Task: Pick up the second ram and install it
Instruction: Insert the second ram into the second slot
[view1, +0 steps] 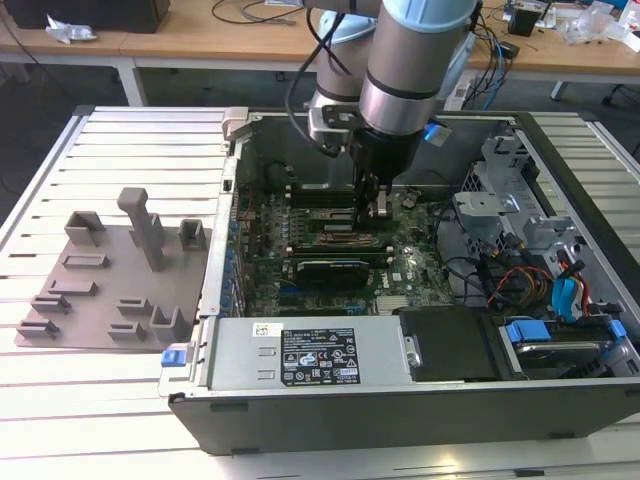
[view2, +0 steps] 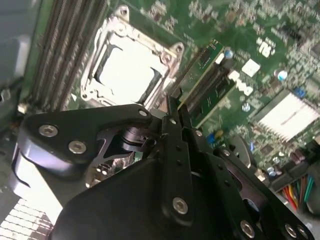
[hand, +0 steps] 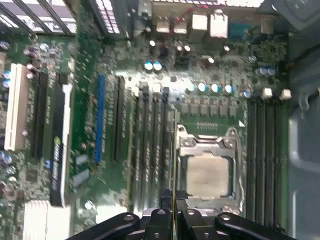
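Exterior view: gripper reaches down into the open case, fingers pinched on the ram's thin edge so it stands upright over the slots beside the socket.

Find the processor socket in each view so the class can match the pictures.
Exterior view: processor socket mid-motherboard, on the exterior view's left of the pincer.
Second wrist view: socket beside the memory stick.
First wrist view: socket between slot rows.
Shared landmark: the pincer, shut on the memory stick.
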